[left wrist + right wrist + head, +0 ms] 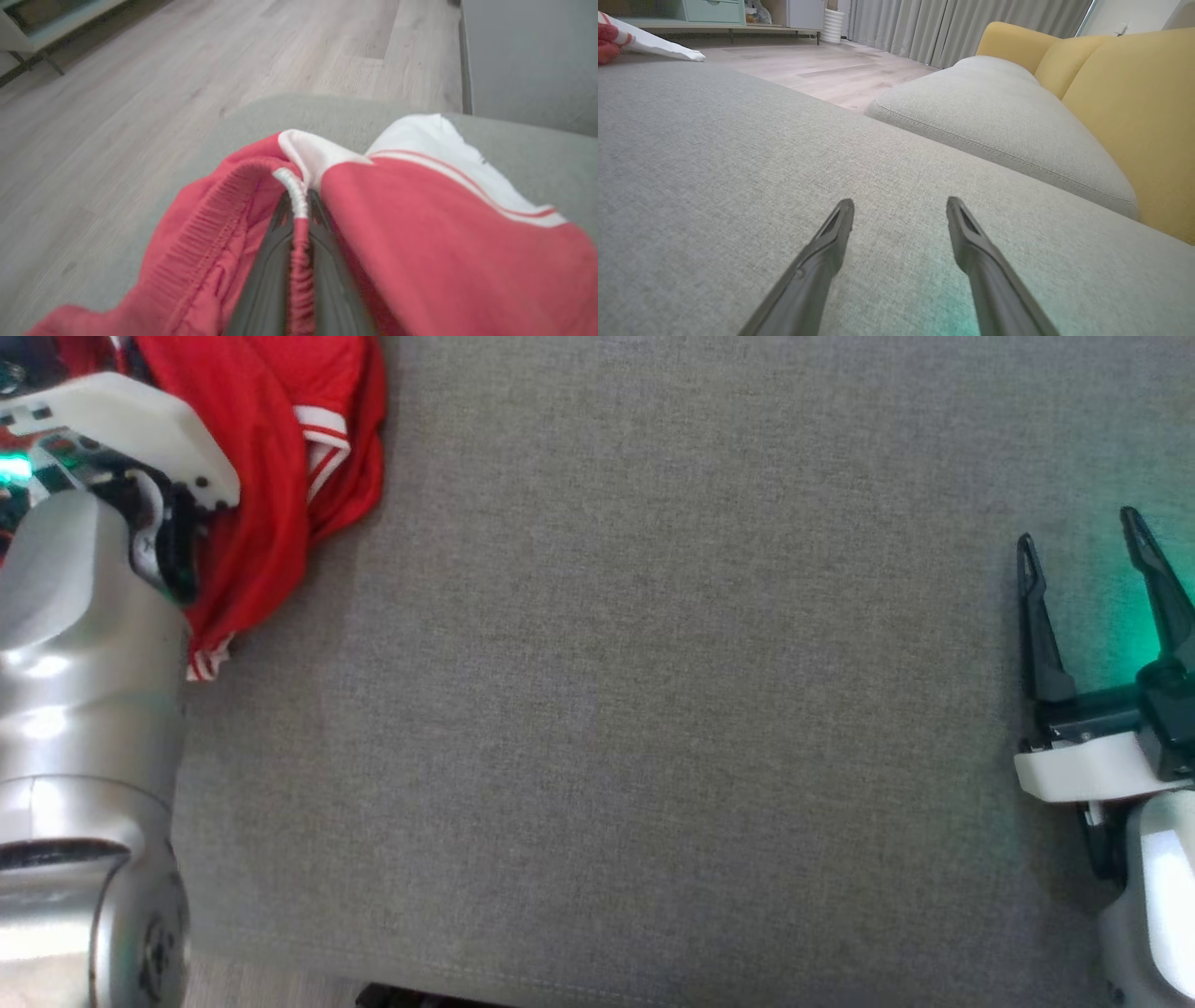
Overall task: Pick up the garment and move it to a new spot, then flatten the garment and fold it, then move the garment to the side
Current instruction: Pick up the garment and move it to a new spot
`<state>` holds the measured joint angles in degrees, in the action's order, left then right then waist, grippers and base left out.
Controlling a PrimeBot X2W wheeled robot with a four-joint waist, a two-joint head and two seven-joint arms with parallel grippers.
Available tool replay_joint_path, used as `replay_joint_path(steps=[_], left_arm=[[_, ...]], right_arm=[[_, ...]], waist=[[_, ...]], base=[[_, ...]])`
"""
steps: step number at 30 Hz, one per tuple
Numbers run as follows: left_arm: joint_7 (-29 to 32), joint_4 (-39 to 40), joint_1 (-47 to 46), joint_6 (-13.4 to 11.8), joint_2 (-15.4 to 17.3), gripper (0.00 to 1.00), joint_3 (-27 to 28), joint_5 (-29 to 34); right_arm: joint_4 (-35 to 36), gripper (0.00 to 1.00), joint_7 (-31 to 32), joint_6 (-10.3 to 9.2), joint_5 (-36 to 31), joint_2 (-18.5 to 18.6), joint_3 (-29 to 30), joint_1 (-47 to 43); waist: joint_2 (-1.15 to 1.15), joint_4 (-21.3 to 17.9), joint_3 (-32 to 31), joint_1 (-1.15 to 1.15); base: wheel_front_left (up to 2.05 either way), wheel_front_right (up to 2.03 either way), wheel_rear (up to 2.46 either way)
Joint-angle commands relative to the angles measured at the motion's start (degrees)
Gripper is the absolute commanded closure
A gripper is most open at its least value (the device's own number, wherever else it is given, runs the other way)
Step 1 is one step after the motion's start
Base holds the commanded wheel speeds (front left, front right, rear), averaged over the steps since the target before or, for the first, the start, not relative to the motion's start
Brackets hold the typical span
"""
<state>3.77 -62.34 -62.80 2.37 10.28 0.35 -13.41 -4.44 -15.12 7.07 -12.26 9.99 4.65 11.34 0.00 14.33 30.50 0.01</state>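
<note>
Left pincer (299,199) gripped the crumpled red white-trimmed garment (271,476) at ten o'clock; right pincer (1083,560) gaped empty, well apart at three.

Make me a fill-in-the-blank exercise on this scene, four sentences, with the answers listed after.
1. The garment is mostly ____ with white trim.
2. The left gripper is ____ on the garment's gathered edge.
3. The right gripper is ____ and holds nothing, over the grey cushion.
4. In the right wrist view, the sofa backrest is ____ in colour.
Missing words: red; shut; open; yellow.
</note>
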Motion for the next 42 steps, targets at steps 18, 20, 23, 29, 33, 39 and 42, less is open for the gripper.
replay_joint_path(steps=[18, 20, 23, 29, 33, 39, 42], left_arm=[[-4.96, 26.00, -7.44, 4.92, 4.97, 1.00, -11.97, 3.59], [-2.40, 31.01, -6.59, 5.04, 4.16, 1.00, -14.26, 1.93], [1.94, 37.75, -4.97, 5.09, 3.33, 1.00, -19.46, -1.43], [5.77, 44.29, -0.03, 5.10, 1.54, 1.00, -28.76, -6.11], [4.79, 41.44, 8.83, 5.11, -0.56, 1.00, -35.34, -7.40], [-3.36, 29.42, 21.97, 4.54, -5.20, 0.90, -43.18, -6.37], [-8.95, 25.86, 24.84, 3.22, -6.51, 0.00, -45.93, -5.15]], right_arm=[[-4.46, 0.00, 0.12, 0.42, 2.18, -6.86, -4.53, -4.41], [-4.39, 0.00, 0.12, 0.42, 2.61, -7.02, -4.81, -4.39], [-4.09, 0.00, 0.12, 0.42, 5.19, -7.08, -5.55, -4.22], [-3.09, 0.00, 0.12, 0.42, 8.42, -7.10, -6.39, -3.86], [-2.64, 0.00, 0.12, 0.42, 11.00, -7.10, -7.42, -3.45], [-2.44, 0.00, 0.12, 0.42, 13.15, -7.11, -8.82, -3.68], [-2.47, 0.00, 0.12, 0.42, 13.57, -7.11, -8.16, -4.38]], waist=[[0.00, -13.36, -18.97, -0.01], [0.00, -16.52, -19.70, -0.01], [0.00, -21.21, -19.98, -0.01], [0.00, -28.22, -18.32, -0.01], [0.00, -33.35, -15.80, -0.01], [0.00, -35.76, -13.42, -0.01], [0.00, -33.59, -13.55, -0.01]], base=[[0.00, 0.00, 0.00], [0.00, 0.00, 0.00], [0.00, 0.00, 0.00], [0.00, 0.00, 0.00], [0.00, 0.00, 0.00], [0.00, 0.00, 0.00], [0.00, 0.00, 0.00]])
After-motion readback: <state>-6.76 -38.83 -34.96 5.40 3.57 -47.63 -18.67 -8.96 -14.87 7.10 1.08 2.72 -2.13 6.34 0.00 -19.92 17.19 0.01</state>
